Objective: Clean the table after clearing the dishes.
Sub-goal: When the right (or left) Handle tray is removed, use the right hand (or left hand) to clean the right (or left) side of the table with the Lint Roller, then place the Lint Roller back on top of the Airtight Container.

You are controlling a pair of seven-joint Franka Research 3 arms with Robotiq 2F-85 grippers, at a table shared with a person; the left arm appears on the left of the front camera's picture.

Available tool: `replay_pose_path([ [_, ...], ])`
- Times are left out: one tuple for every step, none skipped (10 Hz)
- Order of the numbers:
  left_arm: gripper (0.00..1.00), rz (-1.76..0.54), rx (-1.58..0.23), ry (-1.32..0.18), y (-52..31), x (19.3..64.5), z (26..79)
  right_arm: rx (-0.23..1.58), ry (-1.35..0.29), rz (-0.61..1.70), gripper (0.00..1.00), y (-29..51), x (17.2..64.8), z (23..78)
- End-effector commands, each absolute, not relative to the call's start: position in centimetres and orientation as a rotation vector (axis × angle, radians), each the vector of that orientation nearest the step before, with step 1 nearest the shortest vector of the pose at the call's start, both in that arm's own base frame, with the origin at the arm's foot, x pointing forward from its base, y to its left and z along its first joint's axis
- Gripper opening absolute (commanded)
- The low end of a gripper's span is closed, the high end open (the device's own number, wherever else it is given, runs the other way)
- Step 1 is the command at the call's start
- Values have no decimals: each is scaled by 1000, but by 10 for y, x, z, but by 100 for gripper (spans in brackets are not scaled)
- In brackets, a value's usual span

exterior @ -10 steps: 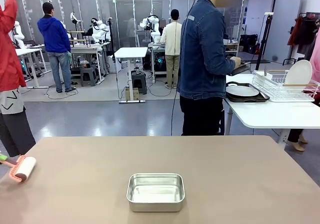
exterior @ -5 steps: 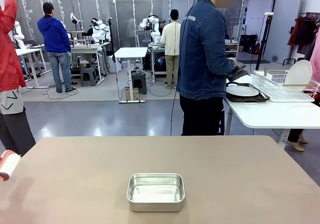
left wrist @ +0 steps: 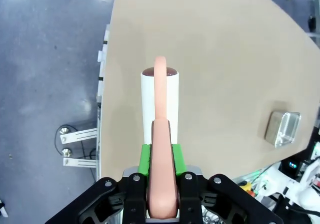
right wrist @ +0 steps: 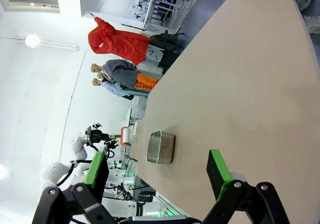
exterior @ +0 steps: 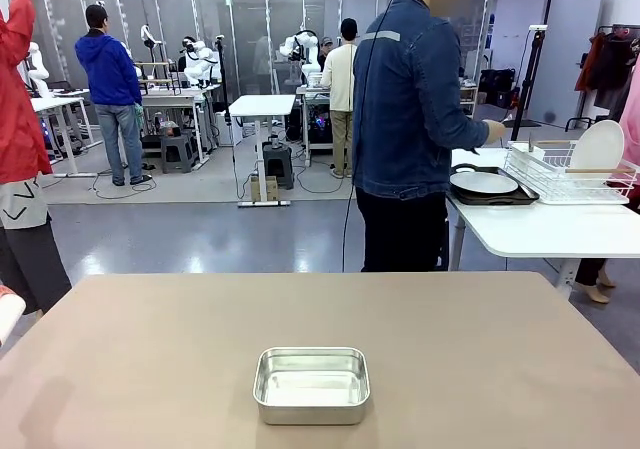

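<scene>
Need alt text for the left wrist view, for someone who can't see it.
The left end effector is shut on a pink-handled lint roller, held above the tan table's edge. A steel pan sits farther off on the table, with grey floor beside it.

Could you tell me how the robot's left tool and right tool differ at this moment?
The left tool is shut on the pink handle of a lint roller; the right tool stands wide open and holds nothing. The left tool hangs by the table edge; the right tool hangs well over the tabletop, facing the steel pan. Both are black with green pads.
</scene>
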State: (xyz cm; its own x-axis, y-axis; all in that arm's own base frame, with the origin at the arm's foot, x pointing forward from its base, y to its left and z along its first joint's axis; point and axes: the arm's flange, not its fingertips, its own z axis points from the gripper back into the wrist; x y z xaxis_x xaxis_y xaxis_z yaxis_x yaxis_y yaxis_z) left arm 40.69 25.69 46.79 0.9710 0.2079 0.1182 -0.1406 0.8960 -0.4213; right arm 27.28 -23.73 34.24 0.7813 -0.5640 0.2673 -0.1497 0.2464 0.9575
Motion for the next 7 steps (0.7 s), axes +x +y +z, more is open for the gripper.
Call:
replay_pose_path([
  [21,171,-452,-178,266,413,462,1315,-671,-311,100,-234,271,344],
  [21,171,-452,-178,266,413,462,1315,-671,-311,100,-234,271,344],
  [21,171,-452,-178,266,413,462,1315,-671,-311,100,-234,271,344],
  [21,171,-452,-178,266,413,462,1315,-671,-311,100,-234,271,344],
  [21,171,-452,-178,266,413,462,1315,-671,-311,100,-234,271,344],
  [21,171,-452,-178,266,413,462,1315,-671,-311,100,-234,271,344],
  [21,171,-452,-178,266,413,462,1315,-671,-311,100,-234,271,344],
])
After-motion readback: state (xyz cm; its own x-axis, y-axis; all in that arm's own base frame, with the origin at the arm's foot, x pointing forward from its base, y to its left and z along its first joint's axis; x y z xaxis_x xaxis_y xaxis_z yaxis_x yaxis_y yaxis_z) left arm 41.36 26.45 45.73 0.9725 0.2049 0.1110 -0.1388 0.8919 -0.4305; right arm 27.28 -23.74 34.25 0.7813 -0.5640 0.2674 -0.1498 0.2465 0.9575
